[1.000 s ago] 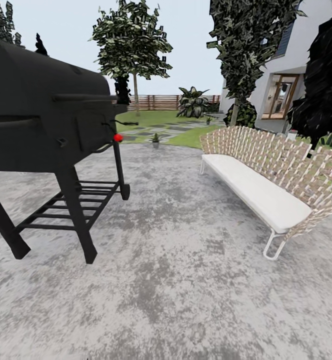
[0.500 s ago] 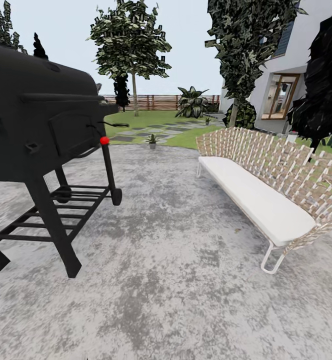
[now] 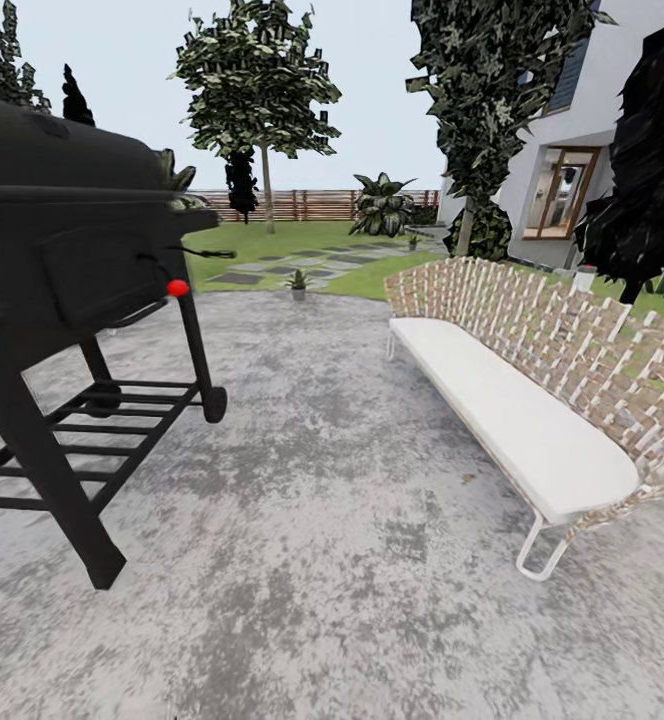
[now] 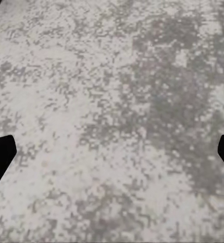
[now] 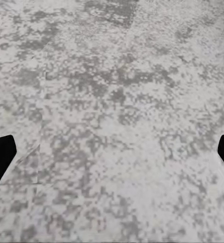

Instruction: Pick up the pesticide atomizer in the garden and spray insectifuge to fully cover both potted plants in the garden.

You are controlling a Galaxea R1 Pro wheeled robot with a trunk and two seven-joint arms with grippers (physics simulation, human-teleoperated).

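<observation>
Beyond the grey patio [image 3: 312, 520] lies the garden lawn [image 3: 292, 240] with flat stepping stones [image 3: 302, 265] and a brown slatted fence [image 3: 312, 204]. One small potted plant [image 3: 297, 284] stands at the patio's far edge. A second potted plant [image 3: 415, 240] sits farther back on the right. The pesticide atomizer is out of view. In the wrist views, my left gripper [image 4: 112, 154] and my right gripper [image 5: 112, 154] hang open over the speckled paving, with nothing between their dark fingertips.
A large black barrel grill [image 3: 62, 250] on legs with a red knob [image 3: 177, 288] stands close at the left. A woven bench with a white cushion [image 3: 512, 410] runs along the right. Trees [image 3: 257, 80], a leafy bush [image 3: 384, 205] and a house [image 3: 572, 150] stand behind.
The whole head view has shifted, so the camera has moved: the grill sits farther left and lower in the picture, and the bench looks larger and nearer.
</observation>
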